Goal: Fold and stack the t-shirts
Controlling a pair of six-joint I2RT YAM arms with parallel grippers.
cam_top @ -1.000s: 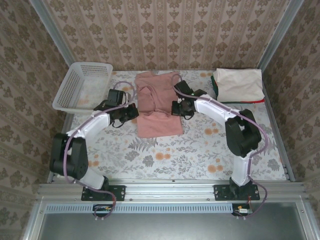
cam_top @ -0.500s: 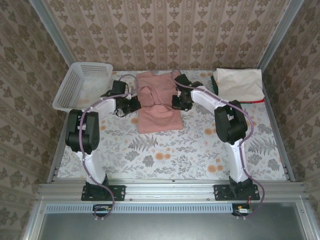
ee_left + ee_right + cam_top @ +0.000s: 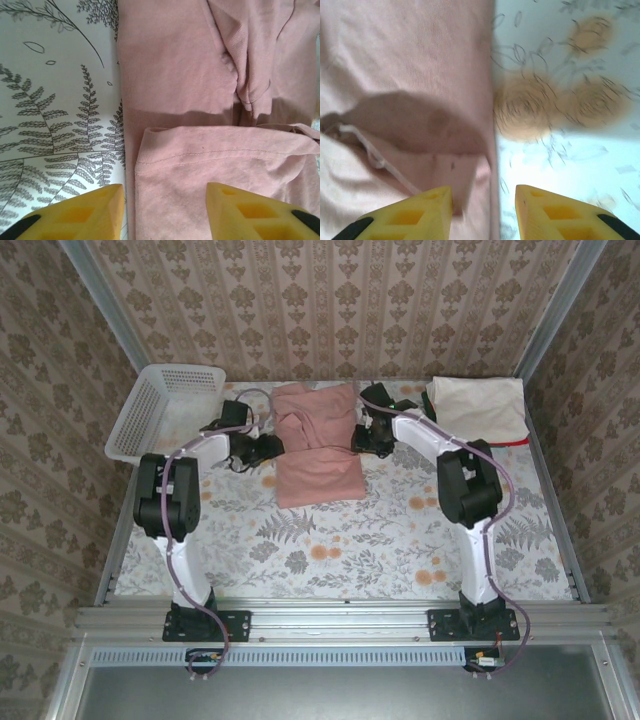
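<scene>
**Both grippers carried to the far half of the pink tee; fold laid, fingers let go**

Over the last second both arms were swung away from the bases toward the far wall. The left gripper (image 3: pixel 268 448) and right gripper (image 3: pixel 366 440) were moved from the middle of the dusty-pink tee (image 3: pixel 318 470) up to its far half, one at each side edge. The near part of the tee is seen flat and smooth on the floral table (image 3: pixel 400 530). The far part is bunched, with a second layer lying over it.

In the left wrist view a stitched hem (image 3: pixel 215 155) is seen lying across the lower layer. The yellow fingers (image 3: pixel 250 210) are spread apart on either side of it and nothing is pinched. In the right wrist view the fingers are also spread, set astride the tee's side edge with a loose flap beside them. That view is blurred, so motion is likely.

This is judged to be a release after a fold was carried over. The cloth has been dropped but not neatly, and wrinkles and a raised ridge are seen at the far end. A further fold or some smoothing is probably needed before stacking.

The finished stack (image 3: pixel 478 408) is placed at the far right corner, cream on top, with green and red edges showing beneath. It is well apart from the pink tee. The white basket (image 3: pixel 165 405) is sat at the far left.
</scene>
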